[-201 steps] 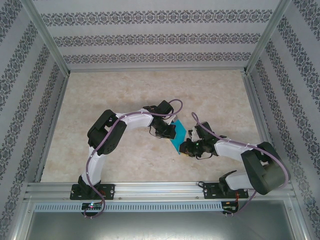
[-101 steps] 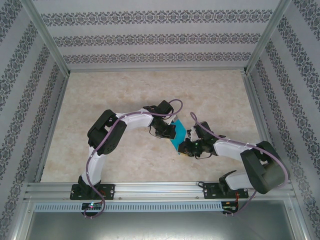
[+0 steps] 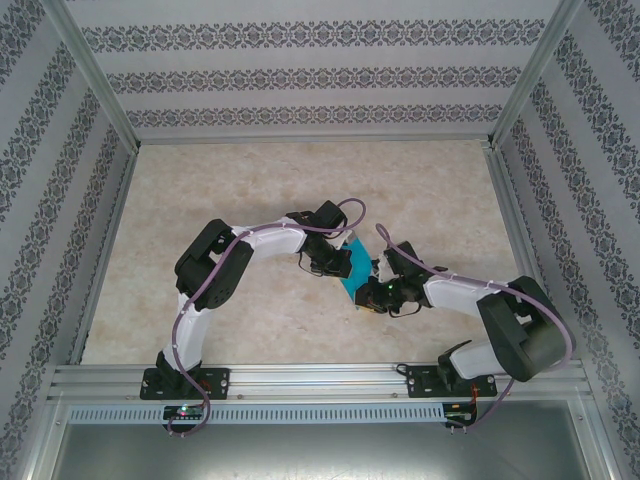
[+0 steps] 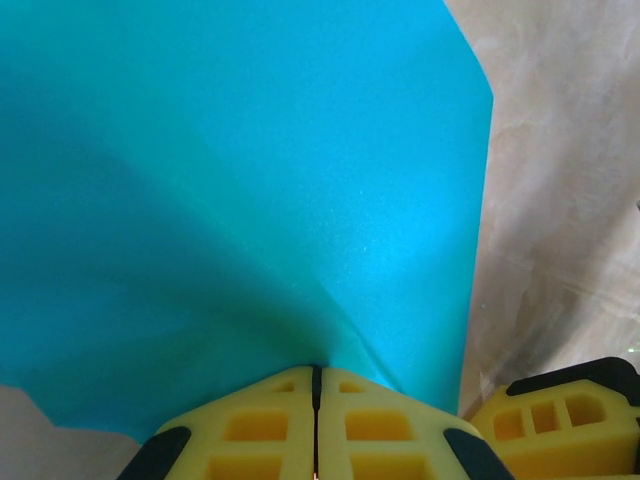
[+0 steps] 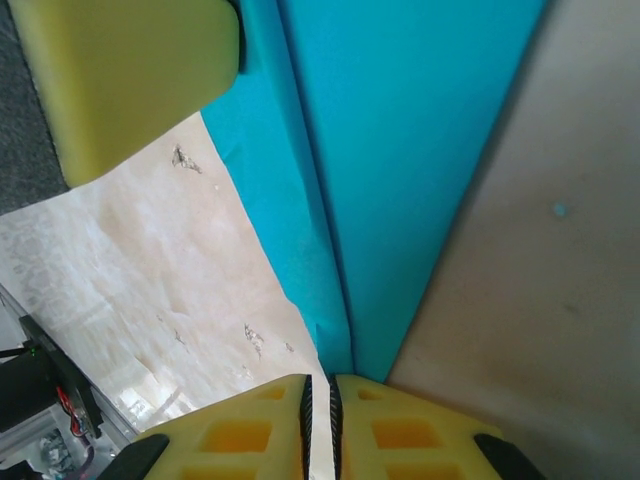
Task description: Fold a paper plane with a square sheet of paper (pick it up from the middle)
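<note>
While my left pincer [image 4: 316, 385] is pinching an edge of the square sheet of paper [image 3: 352, 268] and my right pincer is pressing along its fold near the middle of the table [image 3: 250, 185], I am judging 1 lengthwise crease as forming, nose and wing folds all remaining.

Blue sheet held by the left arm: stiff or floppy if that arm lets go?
Probably floppy: the sheet bows in a soft curve just above the left jaws, shut on its edge. Likely very light, since one narrow pinch holds it. A sharp fold line runs toward the part-open right jaws, so it probably creases easily.
</note>
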You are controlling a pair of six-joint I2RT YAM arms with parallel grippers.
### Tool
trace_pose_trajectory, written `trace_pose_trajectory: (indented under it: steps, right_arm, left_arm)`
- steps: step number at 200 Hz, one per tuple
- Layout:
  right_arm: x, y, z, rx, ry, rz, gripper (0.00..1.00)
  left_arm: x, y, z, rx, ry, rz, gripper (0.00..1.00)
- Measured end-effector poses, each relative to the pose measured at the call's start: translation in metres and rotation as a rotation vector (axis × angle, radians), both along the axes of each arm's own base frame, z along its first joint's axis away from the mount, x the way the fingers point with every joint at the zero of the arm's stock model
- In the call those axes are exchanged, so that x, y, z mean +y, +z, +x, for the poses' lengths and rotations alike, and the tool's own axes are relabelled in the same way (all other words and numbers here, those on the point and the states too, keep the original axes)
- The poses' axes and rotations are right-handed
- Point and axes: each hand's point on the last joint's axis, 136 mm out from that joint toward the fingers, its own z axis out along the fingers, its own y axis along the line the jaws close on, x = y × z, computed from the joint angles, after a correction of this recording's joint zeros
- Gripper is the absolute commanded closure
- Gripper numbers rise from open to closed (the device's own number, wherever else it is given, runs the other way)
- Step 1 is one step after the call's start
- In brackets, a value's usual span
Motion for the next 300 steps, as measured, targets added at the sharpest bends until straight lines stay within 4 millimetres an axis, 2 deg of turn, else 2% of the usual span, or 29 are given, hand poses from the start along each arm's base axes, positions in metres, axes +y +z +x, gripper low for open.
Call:
trace_pose_trajectory:
  steps: [94,172,224,263,300]
  right_arm:
    - [0.007,-0.004,-0.002,0.003,0.063,-0.047,0.85]
    - [0.006,-0.006,-0.003,-0.013,0.115,-0.196,0.85]
    - [0.007,0.004,-0.005,-0.035,0.115,-0.191,0.85]
    - [0.009,0.024,0.012,-0.087,0.049,-0.117,0.85]
    - [0.007,0.018,0.02,-0.074,0.009,-0.095,0.85]
  left_arm:
    - [0.001,0.0,0.0,0.008,-0.006,-0.012,0.92]
    - [0.001,-0.001,0.001,0.016,-0.01,-0.021,0.93]
    - [0.002,0.0,0.001,0.022,-0.015,-0.031,0.93]
    - [0.002,0.0,0.001,0.019,-0.021,-0.033,0.93]
    - [0.002,0.0,0.001,0.018,-0.025,-0.034,0.93]
